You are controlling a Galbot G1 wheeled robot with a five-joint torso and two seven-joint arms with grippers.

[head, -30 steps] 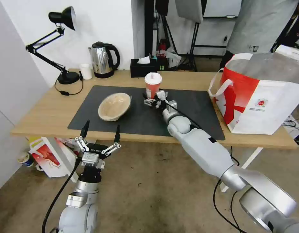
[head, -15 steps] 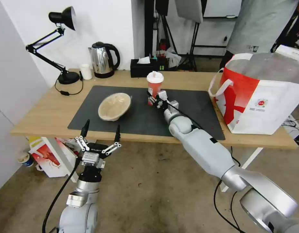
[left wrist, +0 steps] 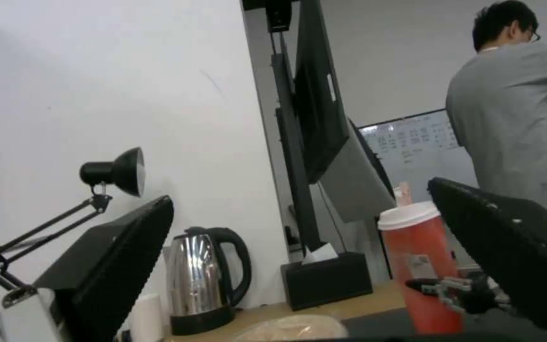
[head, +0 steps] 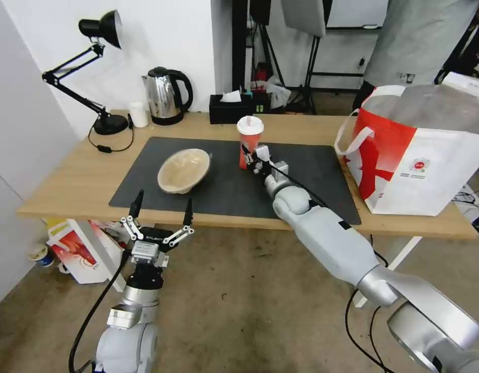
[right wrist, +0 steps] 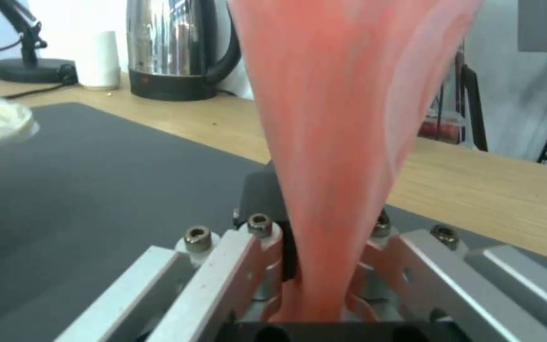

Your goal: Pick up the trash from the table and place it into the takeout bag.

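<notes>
Cup first: it stands upright on the dark mat of the worktop, long axis vertical, and the right gripper is clamped low on its body from the robot's side. So what matters is where the bag sits: well off to the right of the cup, on the right end of the worktop, with its open top higher than the cup's lid. A lift before any sideways carry looks needed, or the rim gets clipped.

The beige bowl is left on the mat, to the left of the cup and apart from it. It's nearer the left arm; the left gripper is parked in front of the worktop, higher than its surface, fingers spread wide and holding nothing.

The right wrist view gives what the head view can't: the cup's red wall is seen pinched between the fingers, right down at the gripper's base. The left wrist view shows the cup side-on, straight up, with the kettle well behind.
</notes>
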